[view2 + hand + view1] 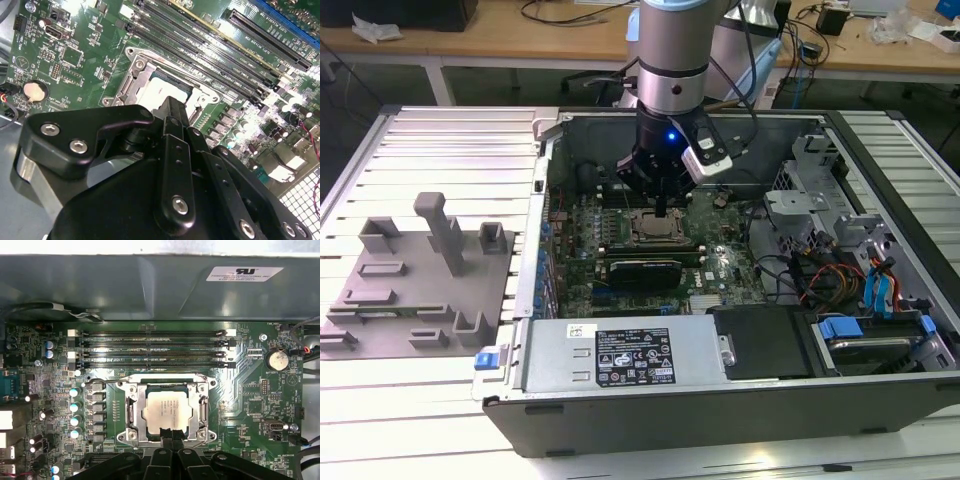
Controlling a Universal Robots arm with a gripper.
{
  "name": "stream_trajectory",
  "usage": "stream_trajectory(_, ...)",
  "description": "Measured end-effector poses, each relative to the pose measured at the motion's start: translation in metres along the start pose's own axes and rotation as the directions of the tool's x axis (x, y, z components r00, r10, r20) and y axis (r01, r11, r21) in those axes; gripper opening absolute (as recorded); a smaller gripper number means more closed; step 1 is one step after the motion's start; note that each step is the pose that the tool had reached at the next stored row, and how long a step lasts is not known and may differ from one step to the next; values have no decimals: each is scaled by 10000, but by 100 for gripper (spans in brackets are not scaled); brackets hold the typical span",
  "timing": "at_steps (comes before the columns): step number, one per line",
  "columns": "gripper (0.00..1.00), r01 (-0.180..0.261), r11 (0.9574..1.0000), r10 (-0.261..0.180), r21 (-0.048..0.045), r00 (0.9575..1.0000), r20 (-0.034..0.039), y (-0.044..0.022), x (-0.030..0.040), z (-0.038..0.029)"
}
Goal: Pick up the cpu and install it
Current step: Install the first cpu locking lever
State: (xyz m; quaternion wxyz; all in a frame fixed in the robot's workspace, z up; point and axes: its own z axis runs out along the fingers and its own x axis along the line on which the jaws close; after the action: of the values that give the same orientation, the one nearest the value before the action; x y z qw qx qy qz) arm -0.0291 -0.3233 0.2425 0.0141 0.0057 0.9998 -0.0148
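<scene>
cpu [167, 409]: sat flat in the socket [131, 415]
claw [171, 433]: looked clenched, tips together, empty, right at the cpu's near edge
risk: any sideways nudge could've skewed it and bent pins, imo

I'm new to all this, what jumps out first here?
A black robot gripper hangs inside the open dark computer case, jaws together, low over the green motherboard. Directly below it the silvery square cpu lies in its metal-framed socket. A grey moulded tray sits outside, on the exterior view's left.
</scene>
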Motion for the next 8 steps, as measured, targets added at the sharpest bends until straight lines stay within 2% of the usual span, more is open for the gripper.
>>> stream_trajectory(8,11,0,10000,0,1,10000,0,0,0,-1)
